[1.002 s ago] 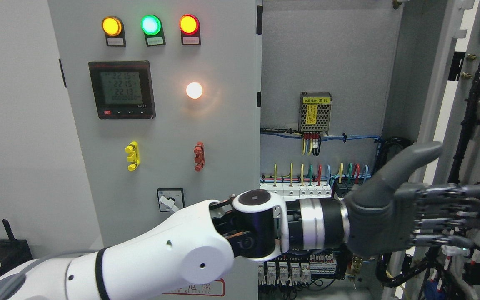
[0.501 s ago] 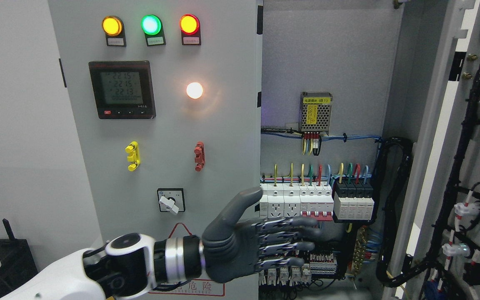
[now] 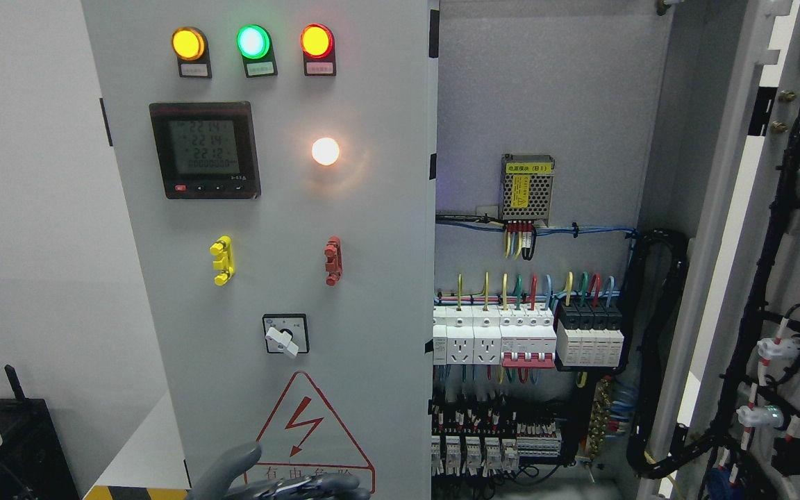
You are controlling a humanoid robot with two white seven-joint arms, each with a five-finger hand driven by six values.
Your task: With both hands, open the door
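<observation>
A pale wall (image 3: 32, 208) backs the grey cabinet. At the bottom edge, the left hand (image 3: 261, 479) shows only thumb and fingertips, loosely extended, holding nothing (below the warning triangle (image 3: 313, 434)). The left door (image 3: 268, 208) stands closed; the right door (image 3: 782, 243) is swung open, baring breakers (image 3: 528, 337).

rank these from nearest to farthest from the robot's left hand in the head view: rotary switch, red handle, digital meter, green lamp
Measured from the left hand, at the bottom edge:
1. Rotary switch, just above it.
2. Red handle, higher, slightly right.
3. Digital meter, upper left of the panel.
4. Green lamp, at the top.
</observation>
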